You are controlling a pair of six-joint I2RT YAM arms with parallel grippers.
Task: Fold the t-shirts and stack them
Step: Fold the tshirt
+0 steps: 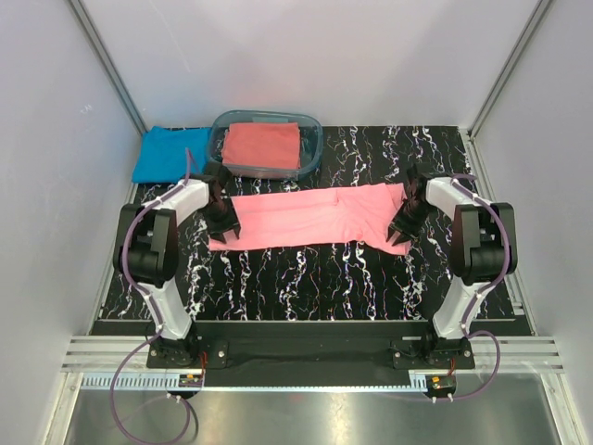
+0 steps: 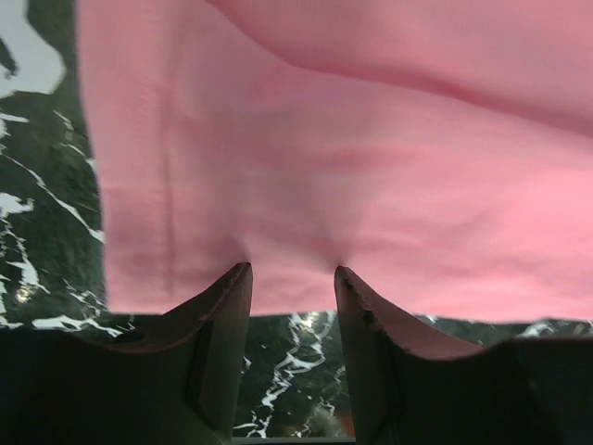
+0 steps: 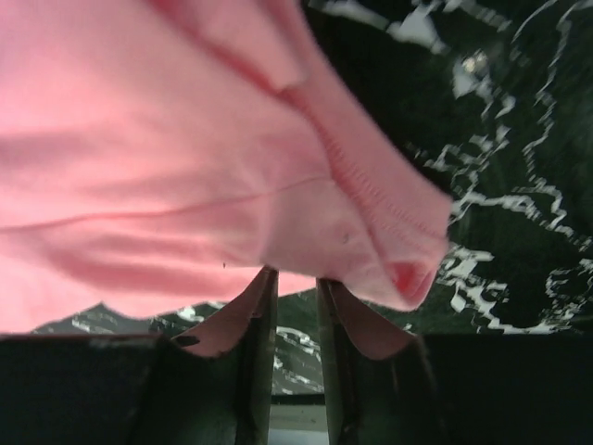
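Observation:
A light pink t-shirt point(image 1: 306, 215) lies as a long strip across the middle of the table. My left gripper point(image 1: 225, 230) is at its left end. In the left wrist view its jaws point(image 2: 292, 269) stand apart, and the tips press on the pink cloth point(image 2: 352, 158) near its hem. My right gripper point(image 1: 400, 234) is at the shirt's right end. Its jaws point(image 3: 296, 273) are nearly together on the pink cloth point(image 3: 167, 167), beside a bunched corner point(image 3: 398, 250). A bright blue t-shirt point(image 1: 167, 153) lies folded at the back left. A coral-red one point(image 1: 262, 145) lies in the tub.
The clear bluish plastic tub point(image 1: 313, 139) stands at the back centre, just behind the pink shirt. The black marbled table point(image 1: 315, 278) ends in white walls on the left, right and back. Both arm bases are bolted at the near edge.

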